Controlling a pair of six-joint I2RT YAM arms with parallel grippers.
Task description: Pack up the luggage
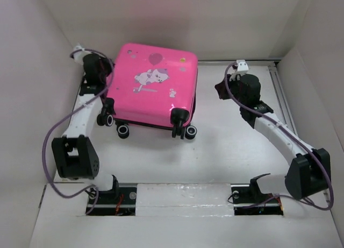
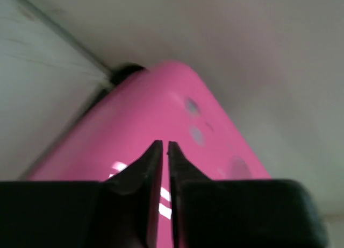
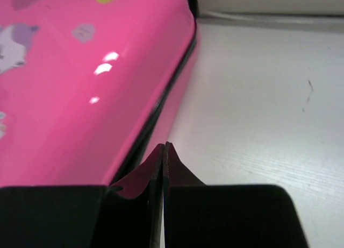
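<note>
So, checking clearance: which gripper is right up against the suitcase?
The left gripper, at the suitcase's far-left corner; the right gripper stands apart over bare table.

Luggage [image 1: 156, 86]: closed, so the interior cannot be inspected. In the overhead view the printed figures on the lid include a pale cartoon cat. Left gripper [image 1: 109, 81]: its fingers are concealed behind the wrist body from above; contact with the shell cannot be confirmed. Left wrist view: shell blurred, printed dots indistinct, case cut off by the lower frame edge. Right wrist view: case cut off at left and top edges; the surface [image 3: 269, 108] runs out of frame.
</note>
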